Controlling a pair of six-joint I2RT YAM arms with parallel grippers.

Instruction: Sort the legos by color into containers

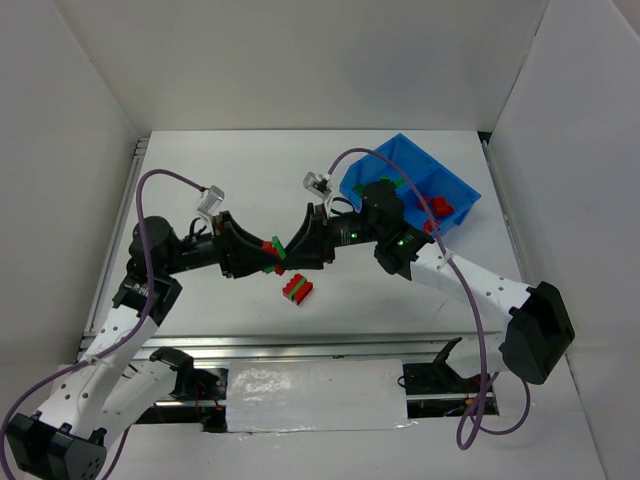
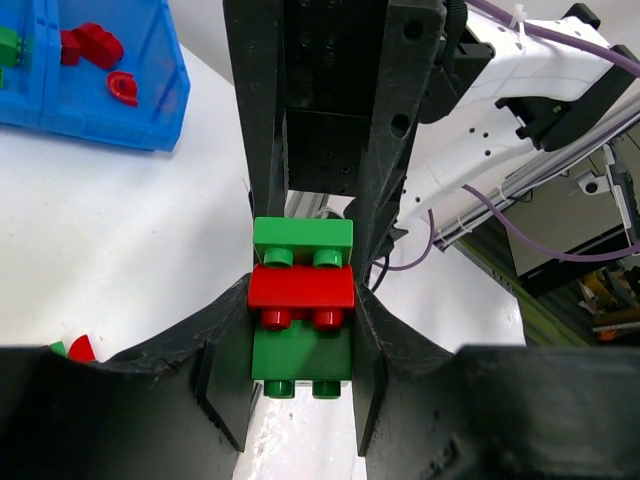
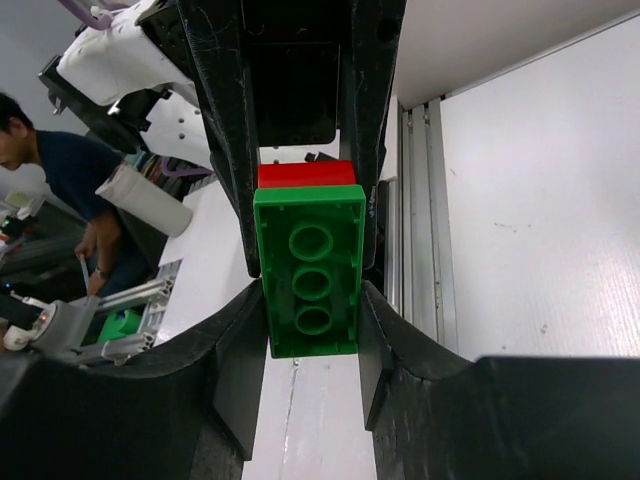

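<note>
A small stack of legos (image 1: 273,248), green, red, green, hangs above the table's middle between both grippers. My left gripper (image 2: 300,360) is shut on the stack's lower green brick (image 2: 300,350) and red brick (image 2: 300,287). My right gripper (image 3: 312,330) faces it from the other end, its pads pressed against both sides of the far green brick (image 3: 310,265). The red brick (image 3: 306,173) shows behind it. The blue bin (image 1: 456,186) stands at the back right, with red legos (image 2: 95,45) in one compartment and a green one (image 2: 8,45) in the other.
Another red-and-green stack (image 1: 297,290) lies on the white table just in front of the grippers. A purple cable (image 1: 170,180) loops over each arm. White walls enclose the table on three sides, and a metal rail (image 1: 300,350) runs along the near edge.
</note>
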